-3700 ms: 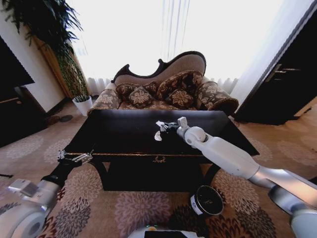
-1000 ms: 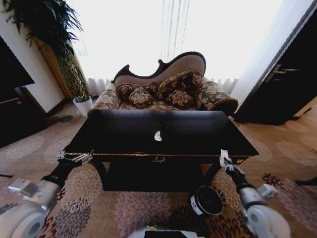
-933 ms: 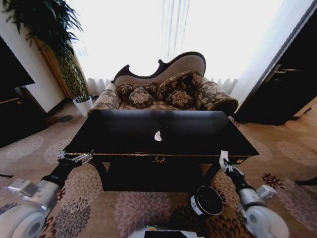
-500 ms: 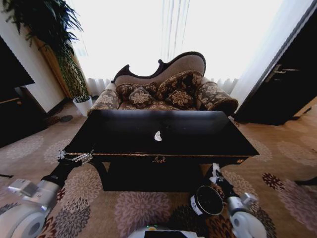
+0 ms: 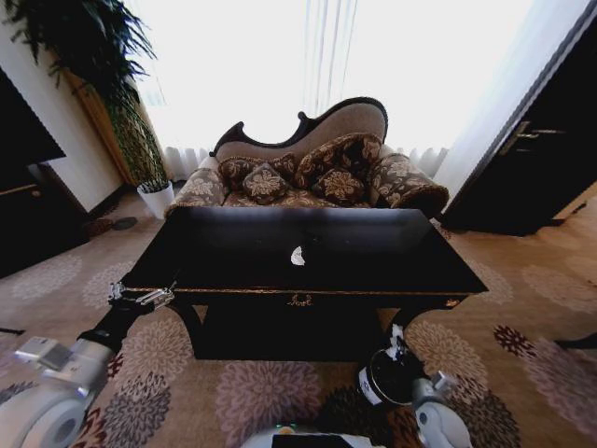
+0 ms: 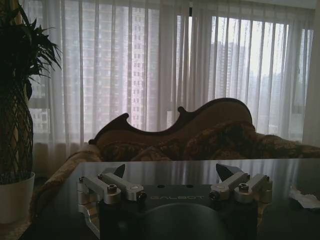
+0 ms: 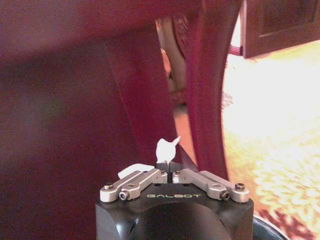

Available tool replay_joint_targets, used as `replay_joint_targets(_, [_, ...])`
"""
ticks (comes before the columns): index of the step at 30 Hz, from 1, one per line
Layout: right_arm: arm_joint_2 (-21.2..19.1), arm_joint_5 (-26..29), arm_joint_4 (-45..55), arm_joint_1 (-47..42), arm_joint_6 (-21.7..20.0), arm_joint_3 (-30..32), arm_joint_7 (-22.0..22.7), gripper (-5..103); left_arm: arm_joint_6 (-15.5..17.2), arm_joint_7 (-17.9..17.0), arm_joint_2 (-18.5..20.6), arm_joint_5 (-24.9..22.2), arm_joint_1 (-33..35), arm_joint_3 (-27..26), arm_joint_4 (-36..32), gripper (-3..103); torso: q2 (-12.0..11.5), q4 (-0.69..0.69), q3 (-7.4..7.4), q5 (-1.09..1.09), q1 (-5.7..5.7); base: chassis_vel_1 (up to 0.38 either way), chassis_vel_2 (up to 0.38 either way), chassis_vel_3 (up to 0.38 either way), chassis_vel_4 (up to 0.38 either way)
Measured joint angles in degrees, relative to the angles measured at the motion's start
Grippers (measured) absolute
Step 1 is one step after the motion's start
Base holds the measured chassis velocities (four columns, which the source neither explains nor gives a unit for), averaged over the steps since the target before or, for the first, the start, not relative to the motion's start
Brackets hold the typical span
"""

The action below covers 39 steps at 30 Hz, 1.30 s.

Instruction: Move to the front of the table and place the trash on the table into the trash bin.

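Head view: right gripper (image 5: 398,334) low over the trash bin (image 5: 390,377) on the carpet before the table's (image 5: 233,252) front right leg; one white paper scrap (image 5: 298,256) lies mid-tabletop; left gripper (image 5: 140,296) hangs off the front left corner. Left wrist view: jaws spread wide, holding nothing. Right wrist view: jaws pressed together, pinching a white paper piece (image 7: 165,149).

Patterned sofa (image 5: 308,173) behind, potted plant (image 5: 103,84) left — sheer curtains (image 5: 308,56); floral carpet (image 5: 522,308)

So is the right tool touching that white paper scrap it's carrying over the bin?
Touching. In the right wrist view the right tool is shut on the white paper scrap, which sticks out from between its closed tips.
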Motion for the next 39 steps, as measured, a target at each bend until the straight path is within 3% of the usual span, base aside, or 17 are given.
replay_joint_targets(4, [-1.49,-0.54,-8.26,2.8,2.73,-1.27,-0.61,0,0.0,0.0,0.0,0.0,0.0,0.0,0.0,100,0.0,0.01,0.0,0.0,0.0,0.0,0.0,0.0,0.0])
replay_joint_targets(18, [-4.24,-3.39,-25.89,8.89,6.65,-2.95,-2.69,0,0.0,0.0,0.0,0.0,0.0,0.0,0.0,100,0.0,0.0,0.0,-0.01,0.0,0.0,0.0,0.0,0.0])
replay_joint_targets(36, [-3.32,-7.43,-33.49,15.17,6.84,-5.63,-3.07,-3,0.0,0.0,0.0,0.0,0.0,0.0,0.0,100,0.0,0.01,0.0,-0.01,0.0,0.0,0.0,0.0,0.0])
replay_joint_targets(38, [-3.15,-7.5,-33.93,15.68,6.81,-5.86,-3.07,8,0.0,0.0,0.0,0.0,0.0,0.0,0.0,100,0.0,0.01,0.0,-0.01,0.0,0.0,0.0,0.0,0.0])
replay_joint_targets(39, [-3.15,-7.5,-33.93,15.68,6.81,-5.86,-3.07,8,0.0,0.0,0.0,0.0,0.0,0.0,0.0,100,0.0,0.01,0.0,-0.01,0.0,0.0,0.0,0.0,0.0])
